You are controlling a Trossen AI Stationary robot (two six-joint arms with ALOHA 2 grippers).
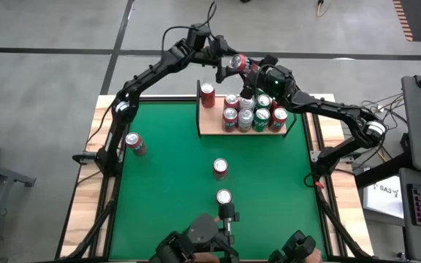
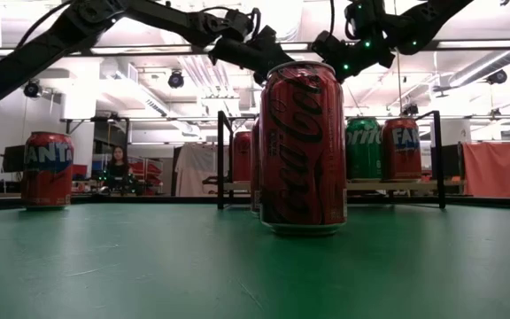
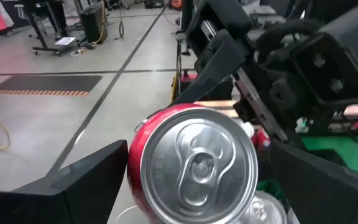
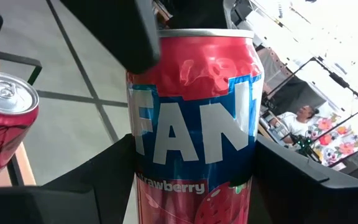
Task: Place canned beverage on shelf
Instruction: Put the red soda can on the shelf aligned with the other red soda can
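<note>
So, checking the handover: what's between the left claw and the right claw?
A red Fanta can, up near the shelf's back edge in the high view. The right claw grips it; the left claw stands open around its top.

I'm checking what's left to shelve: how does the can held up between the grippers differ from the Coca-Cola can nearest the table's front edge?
The strawberry Fanta can is red and blue; the Coca-Cola can is red with black lettering. The Fanta can is in the air near the shelf, gripped by the right gripper; the Coca-Cola can stands untouched on the green felt. Both are drink cans.
</note>
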